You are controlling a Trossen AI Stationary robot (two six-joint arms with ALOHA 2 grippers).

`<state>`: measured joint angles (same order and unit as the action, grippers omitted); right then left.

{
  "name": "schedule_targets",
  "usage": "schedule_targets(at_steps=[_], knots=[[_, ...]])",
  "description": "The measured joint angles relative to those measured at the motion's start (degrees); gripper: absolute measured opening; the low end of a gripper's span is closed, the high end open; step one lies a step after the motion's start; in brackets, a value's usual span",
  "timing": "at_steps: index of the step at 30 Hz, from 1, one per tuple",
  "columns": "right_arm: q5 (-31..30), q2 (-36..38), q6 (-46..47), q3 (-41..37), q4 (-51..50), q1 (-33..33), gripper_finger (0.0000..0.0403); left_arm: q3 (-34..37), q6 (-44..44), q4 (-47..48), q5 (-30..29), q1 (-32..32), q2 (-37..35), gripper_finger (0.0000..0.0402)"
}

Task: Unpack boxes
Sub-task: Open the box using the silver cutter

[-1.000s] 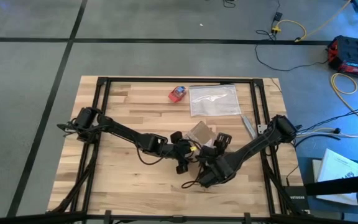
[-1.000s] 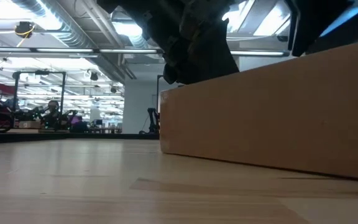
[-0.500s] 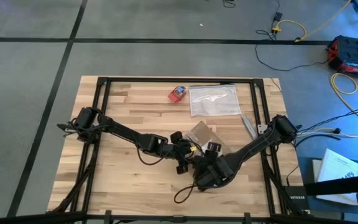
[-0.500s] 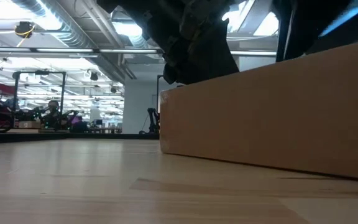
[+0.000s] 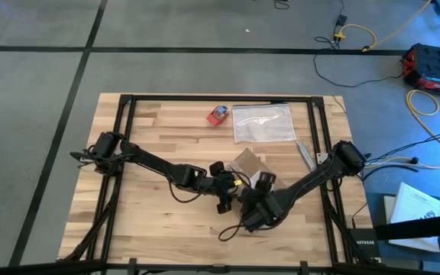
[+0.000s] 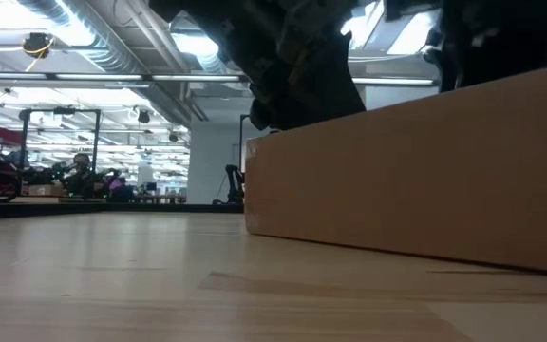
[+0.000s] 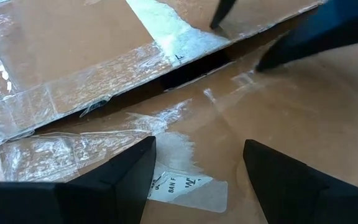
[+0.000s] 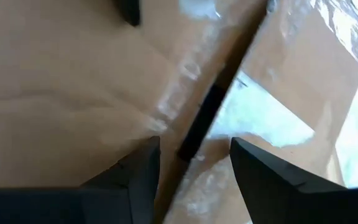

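left gripper point(image 7: 197, 163) hovering over box point(image 7: 92, 56) top, jaws apart, gripping nothing | box lying mid-table point(image 5: 151, 229), seam gaping between taped flaps | right gripper point(image 8: 194, 163) hovering above seam, jaws apart, empty | bare wood showing left of box

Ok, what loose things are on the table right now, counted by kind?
Shallow brown cardboard box with clear tape strips: 1
Clear silvery plastic bag: 1
Small red-and-blue object: 1
Thin silvery stick-like object: 1
Total: 4
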<state>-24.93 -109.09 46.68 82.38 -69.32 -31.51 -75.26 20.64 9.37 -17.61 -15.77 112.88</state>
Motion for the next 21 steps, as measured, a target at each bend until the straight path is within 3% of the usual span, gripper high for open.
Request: schedule_targets(at_steps=[21], knots=[[-9.63,-0.04,4.82,1.96,-19.49,0.07,0.0182,-0.01,-1.34,-0.98,0.22,-0.15,-0.02,0.0234]])
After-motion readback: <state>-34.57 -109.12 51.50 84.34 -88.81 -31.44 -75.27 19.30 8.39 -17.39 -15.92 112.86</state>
